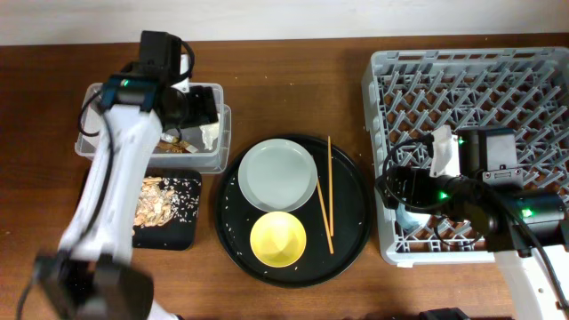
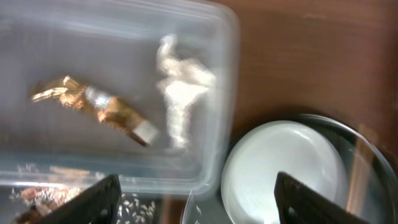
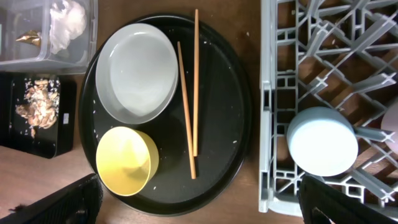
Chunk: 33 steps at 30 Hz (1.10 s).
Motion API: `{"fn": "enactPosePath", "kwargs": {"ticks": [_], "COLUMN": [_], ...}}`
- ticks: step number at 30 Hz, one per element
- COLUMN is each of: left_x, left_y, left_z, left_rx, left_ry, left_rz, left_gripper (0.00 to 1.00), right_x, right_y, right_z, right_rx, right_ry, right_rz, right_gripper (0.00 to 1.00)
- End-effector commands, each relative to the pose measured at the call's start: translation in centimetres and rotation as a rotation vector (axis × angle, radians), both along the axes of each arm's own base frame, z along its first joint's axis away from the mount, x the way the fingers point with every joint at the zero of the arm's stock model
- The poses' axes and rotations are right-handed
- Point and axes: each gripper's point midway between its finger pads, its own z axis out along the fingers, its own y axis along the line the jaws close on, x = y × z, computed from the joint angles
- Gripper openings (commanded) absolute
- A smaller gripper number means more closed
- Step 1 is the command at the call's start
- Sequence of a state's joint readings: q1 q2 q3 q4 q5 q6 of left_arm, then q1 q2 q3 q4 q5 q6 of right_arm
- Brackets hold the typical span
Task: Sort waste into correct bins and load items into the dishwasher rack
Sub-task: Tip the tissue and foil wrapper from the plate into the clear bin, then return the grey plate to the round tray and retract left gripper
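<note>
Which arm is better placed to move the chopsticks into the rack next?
Right. The right gripper, open, hangs over the rack at its edge nearest the tray, on the side where the chopsticks lie. The left gripper is over the tub, far from the rack.

I've got overhead looking straight down; left wrist close above the clear tub (image 2: 93, 37), right wrist higher, both sharing the plate (image 2: 283, 168).

No words, numbers, brand marks or signs can be read in any of the three views. The gold foil wrapper (image 2: 106, 111), lying in the clear tub (image 2: 222, 93), is too blurred to show any print.
</note>
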<state>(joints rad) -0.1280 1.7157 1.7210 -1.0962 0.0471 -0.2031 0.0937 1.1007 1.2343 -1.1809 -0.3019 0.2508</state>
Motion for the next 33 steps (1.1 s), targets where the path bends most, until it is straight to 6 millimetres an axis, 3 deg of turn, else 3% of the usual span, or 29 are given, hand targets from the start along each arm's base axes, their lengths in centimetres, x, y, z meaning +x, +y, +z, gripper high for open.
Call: {"fn": "enactPosePath", "kwargs": {"ticks": [1,2,7,14,16,18,21,25,33], "left_x": [-7.2,-9.1,-13.5,-14.1,-15.4,-14.6,-12.6,-13.4,-19.0], "left_y": [-5.2,-5.8,-7.6,-7.8,-6.8,-5.4,-5.2,-3.8,0.2], "left_z": [7.3,8.4,9.9,9.7,9.6,11.5,14.1,11.4,1.9], "left_rx": [0.020,0.066,0.094,0.097,0.123,0.198,0.197,0.109,0.094], "left_ry": [-0.117,-0.138,-0.155,-0.140,-0.109,-0.243,-0.538,-0.779,-0.940], "left_rz": [-0.368,-0.401,-0.505,-0.518,-0.522,-0.494,-0.426,-0.368,-0.273], "left_gripper": [0.93,0.99,0.99,0.99,0.99,0.99,1.00,1.00,0.99], "right_x": [0.0,-0.2,-0.1,-0.1,-0.1,-0.1,-0.1,-0.1,-0.1], "right_y": [0.2,0.2,0.2,0.2,0.2,0.2,0.2,0.2,0.2], "right_z": [0.4,0.3,0.3,0.3,0.3,0.3,0.3,0.3,0.3], "right_rx": [0.002,0.000,0.001,0.001,0.001,0.001,0.001,0.001,0.001], "right_ry": [-0.008,-0.001,-0.001,-0.001,-0.001,-0.001,-0.001,-0.001,-0.001], "right_rz": [0.013,0.013,0.012,0.012,0.012,0.012,0.012,0.012,0.012], "right_gripper": [1.00,0.98,0.98,0.98,0.98,0.99,0.98,0.98,0.98]}}
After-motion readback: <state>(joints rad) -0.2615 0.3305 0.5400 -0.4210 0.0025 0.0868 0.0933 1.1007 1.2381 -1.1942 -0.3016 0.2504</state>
